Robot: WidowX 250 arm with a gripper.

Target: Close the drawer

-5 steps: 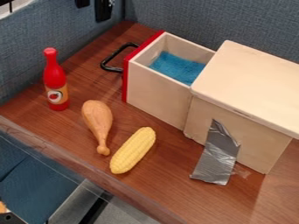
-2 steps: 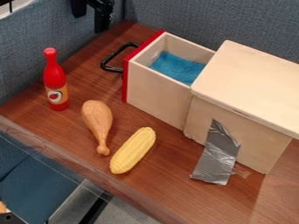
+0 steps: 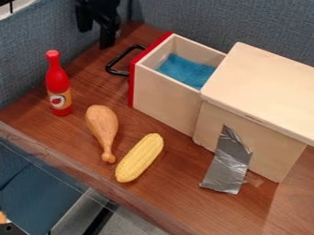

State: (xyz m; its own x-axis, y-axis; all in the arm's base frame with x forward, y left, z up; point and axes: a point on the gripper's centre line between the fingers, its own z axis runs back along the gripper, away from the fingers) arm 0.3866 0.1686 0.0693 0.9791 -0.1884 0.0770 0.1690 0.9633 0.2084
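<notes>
Near the front of the counter (image 3: 171, 197), little danger to the yellow corn (image 3: 140, 158) or the drumstick (image 3: 103, 128) beside it — both likely clear of the closing path, at risk only from a stray sweep. Next back, silver tape (image 3: 228, 160) running from the side of the wooden box (image 3: 264, 82) down to the wood, probably as an anchor; with a poor hold there, likely to let the whole box skid under a hard shove. Farther back, the drawer (image 3: 164, 98), well out of the box, with a blue lining (image 3: 184, 71) below the rim. Could bind in its slot if pushed at one corner, off its line of travel. To the left, the red bottle (image 3: 58, 87), upright and narrow, easy to topple with too wide a swing. On the red front (image 3: 149, 62), a black handle (image 3: 114, 64) sticking out as an open loop — able to snag a fingertip or deflect a push if met askew. Farthest back, beyond the handle, the gripper (image 3: 96, 36): fingers parted, to a moderate width by the look of it, with nothing held between them and apart from handle and drawer alike.
</notes>
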